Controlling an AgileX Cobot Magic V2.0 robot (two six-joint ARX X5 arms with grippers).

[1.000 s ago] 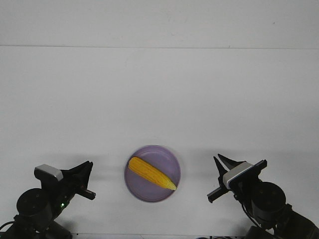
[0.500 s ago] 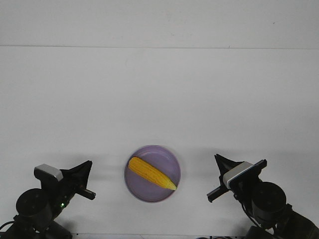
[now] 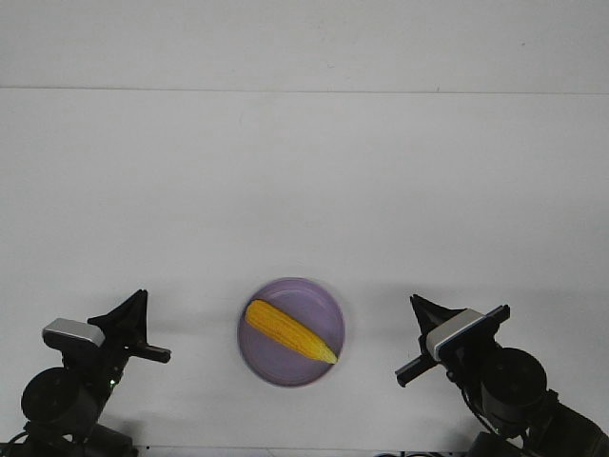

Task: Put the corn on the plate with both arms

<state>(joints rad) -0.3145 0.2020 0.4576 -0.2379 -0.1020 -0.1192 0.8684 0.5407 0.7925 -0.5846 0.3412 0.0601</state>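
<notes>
The corn is seen lying diagonally inside the plate, pale tip toward the right end effector, blunt end toward the left end effector. The plate rests on the white desk, between the two end effectors and apart from both. Neither end effector holds anything; the fingers of both are nearly shut. The placement is judged complete. Remaining risk: a low sweep of either arm toward the middle could catch the plate rim and slide it, or roll the corn off the shallow rim, since a round cob is expected to roll readily. Both end effectors are well above the desk, so clearance is ample.
</notes>
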